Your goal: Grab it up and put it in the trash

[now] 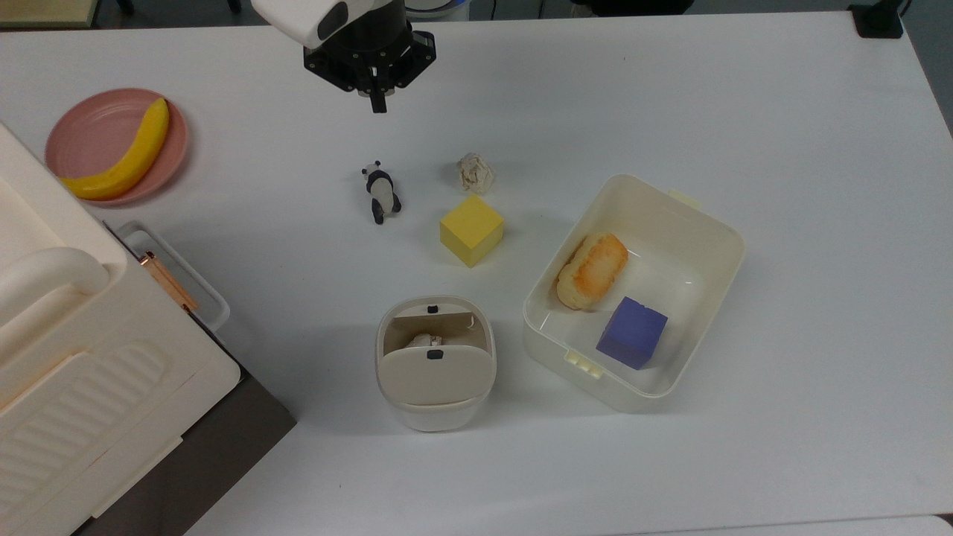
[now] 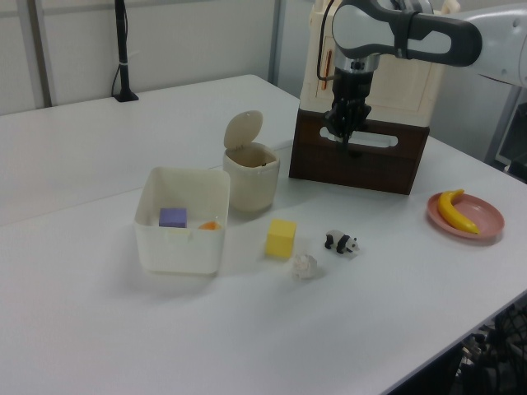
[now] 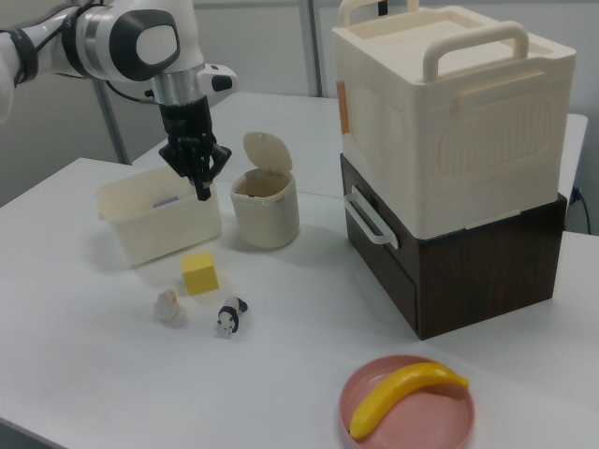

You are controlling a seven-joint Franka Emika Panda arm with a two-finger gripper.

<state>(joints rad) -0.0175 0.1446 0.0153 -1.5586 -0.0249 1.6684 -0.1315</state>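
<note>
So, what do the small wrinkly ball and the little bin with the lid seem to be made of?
The ball looks like crumpled paper: off-white, matte, full of irregular creases. The bin looks like moulded plastic: cream, smooth, slightly glossy, with rounded corners and a thin lid tipped open.

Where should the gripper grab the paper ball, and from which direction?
Grip the paper ball across its middle, coming straight down from above. It is a small, roughly round wad lying free on the table, so no side is better. Set the fingers along the top view's left-right line: the yellow cube sits close below it there. The gripper, now shut, must open first.
</note>
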